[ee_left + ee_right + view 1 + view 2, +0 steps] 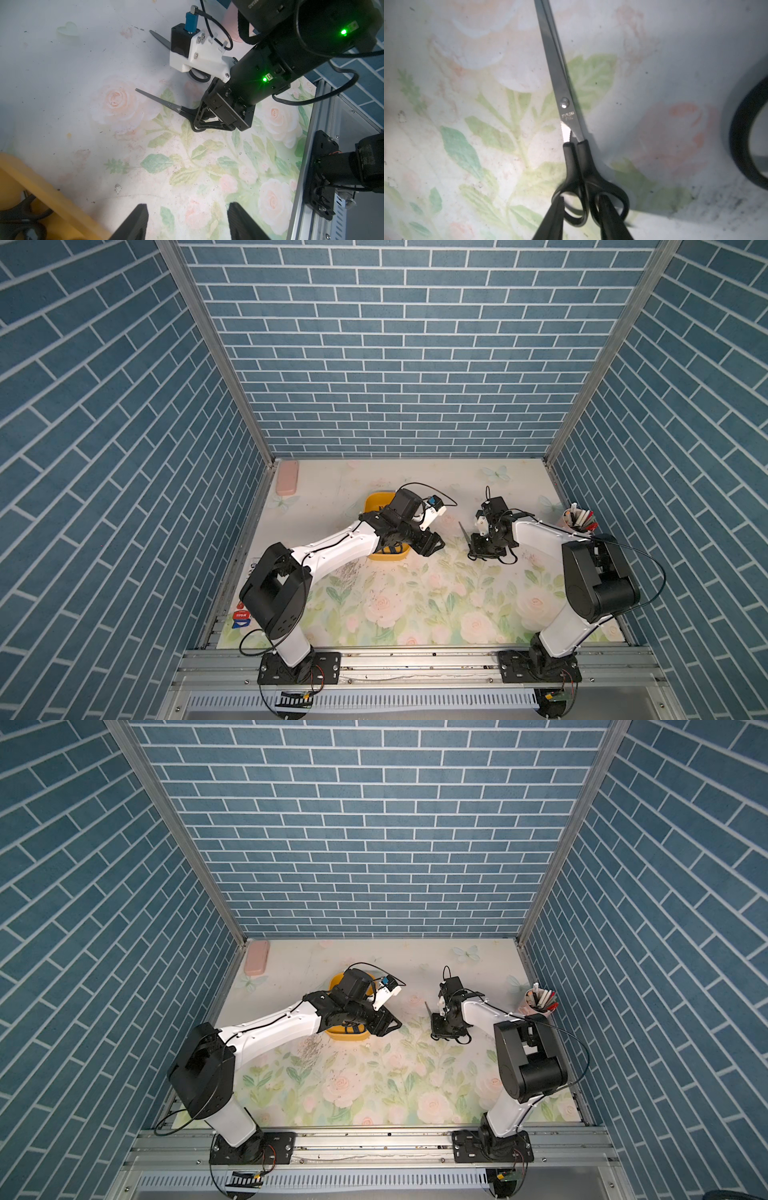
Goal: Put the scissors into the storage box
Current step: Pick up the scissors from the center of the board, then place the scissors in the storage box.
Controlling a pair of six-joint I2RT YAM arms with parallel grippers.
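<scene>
A pair of scissors with black handles lies on the floral table; its grey blade shows in both top views. My right gripper is open around its handle, one finger on the small loop's outer rim and the other inside the large loop. A second pair lies just beyond, half hidden by the right wrist. The yellow storage box sits under my left arm, with black scissor handles inside. My left gripper hovers open and holding nothing beside the box's near right corner.
A flat pink case lies at the far left corner. A pink pen cup with markers stands at the right edge. The aluminium rail carrying both arm bases runs along the front.
</scene>
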